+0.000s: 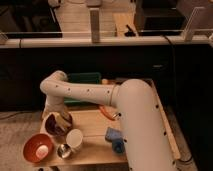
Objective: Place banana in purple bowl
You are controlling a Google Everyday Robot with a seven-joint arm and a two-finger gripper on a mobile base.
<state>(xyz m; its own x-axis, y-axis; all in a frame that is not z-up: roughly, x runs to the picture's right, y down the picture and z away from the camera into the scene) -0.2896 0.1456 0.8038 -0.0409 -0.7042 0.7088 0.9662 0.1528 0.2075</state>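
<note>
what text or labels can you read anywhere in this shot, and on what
None: no readable word, number, brand or sign.
The white arm carries only a row of dark dots, no lettering.
The purple bowl, orange bowl and white cup are plain.
The blue item shows no legible mark.
The pincer sits over the purple bowl and bears no label.

My gripper (59, 119) hangs over the matt purple bowl (56, 127) on a pale wooden table (95, 137), beside a smooth white cup (75, 138) and my arm's (135, 115) matt white plastic shell.
</note>
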